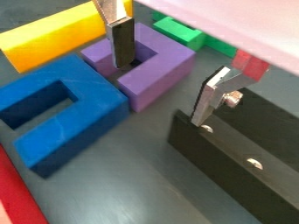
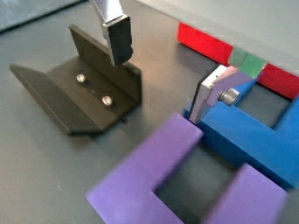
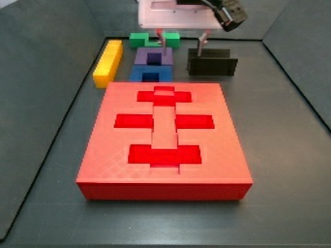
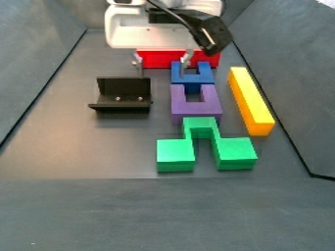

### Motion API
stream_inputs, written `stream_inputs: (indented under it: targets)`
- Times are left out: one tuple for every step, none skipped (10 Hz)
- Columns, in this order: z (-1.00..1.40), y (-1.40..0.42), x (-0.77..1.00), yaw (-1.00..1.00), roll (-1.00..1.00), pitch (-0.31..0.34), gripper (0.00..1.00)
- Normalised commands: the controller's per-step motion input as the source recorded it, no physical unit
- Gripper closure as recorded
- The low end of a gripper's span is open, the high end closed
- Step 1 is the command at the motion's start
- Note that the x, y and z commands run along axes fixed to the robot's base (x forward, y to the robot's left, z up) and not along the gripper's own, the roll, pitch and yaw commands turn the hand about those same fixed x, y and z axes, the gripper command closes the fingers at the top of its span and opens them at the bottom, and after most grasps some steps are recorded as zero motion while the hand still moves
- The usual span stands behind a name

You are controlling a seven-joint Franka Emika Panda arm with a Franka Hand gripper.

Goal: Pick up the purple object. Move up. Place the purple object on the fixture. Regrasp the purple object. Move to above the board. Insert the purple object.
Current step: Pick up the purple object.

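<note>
One finger [image 1: 121, 44] above the notch of the purple object [image 1: 149, 70], other outside its wall; gripper [image 1: 163, 74] spread, gripping nothing yet. Best closing squarely on that wall, clear of blue block [image 1: 59, 109], fixture [image 1: 239, 157] alongside.

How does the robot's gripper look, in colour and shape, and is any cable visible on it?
The gripper, above the purple object, has a white boxy body with a red part beneath. Its two fingers are flat silver plates with dark pads and a small screw. In a side view, a black cable curves over the body to a dark wrist camera.
</note>
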Motion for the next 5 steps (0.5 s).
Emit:
stream_inputs:
  targets:
    - [-0.10, 0.13, -0.26, 0.01, -0.03, -0.051, 0.00]
    - [-0.15, 0.08, -0.22, 0.05, -0.03, -0.067, 0.00]
    - [-0.14, 0.07, -0.27, 0.04, -0.06, -0.081, 0.00]
    - [-0.21, 0.12, -0.11, 0.13, -0.02, -0.060, 0.00]
    - [-0.17, 0.17, -0.16, 0.13, -0.01, -0.054, 0.00]
